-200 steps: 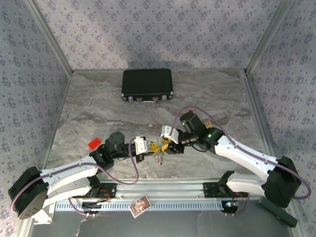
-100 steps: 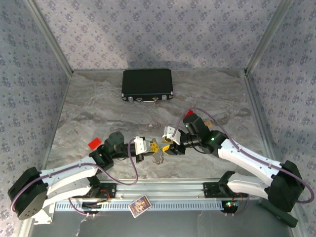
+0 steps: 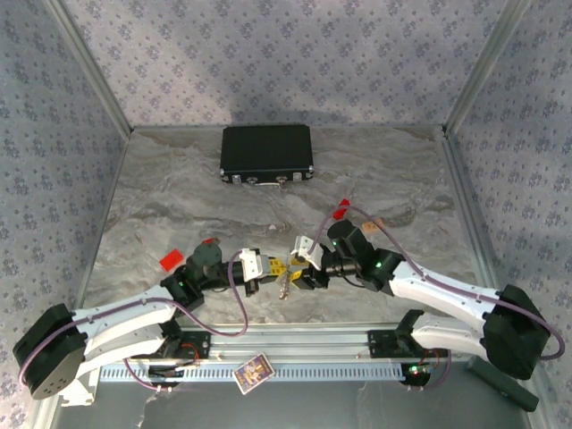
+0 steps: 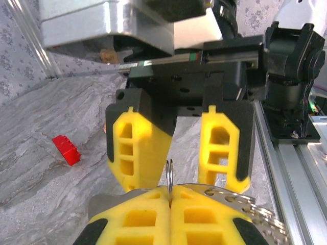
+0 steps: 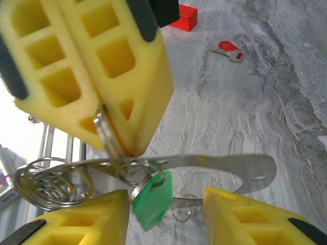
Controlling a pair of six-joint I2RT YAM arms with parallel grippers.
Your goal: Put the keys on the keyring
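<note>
The keyring (image 5: 219, 166) is a flat silvery band with holes that carries small split rings. My left gripper (image 4: 170, 191) is shut on one of those thin rings (image 4: 169, 176); in the right wrist view its yellow fingers (image 5: 87, 66) pinch that ring from above. A green key (image 5: 152, 196) hangs on a ring under the band, in the gap of my right gripper (image 5: 166, 201), which stands open without touching it. A red key (image 5: 227, 48) lies on the table beyond. From above, both grippers (image 3: 268, 266) (image 3: 301, 262) meet over the keyring (image 3: 284, 282).
A red block (image 3: 170, 260) lies left of the left arm, seen also as the red block (image 4: 66, 149). A black case (image 3: 266, 154) sits at the back. A small red piece (image 3: 340, 213) and a brown bit (image 3: 371, 223) lie behind the right arm. The rail (image 3: 304, 344) runs along the near edge.
My right gripper's jaws have spread wider and its wrist has shifted slightly toward the near edge. The left gripper stays shut on the ring in the same place.
</note>
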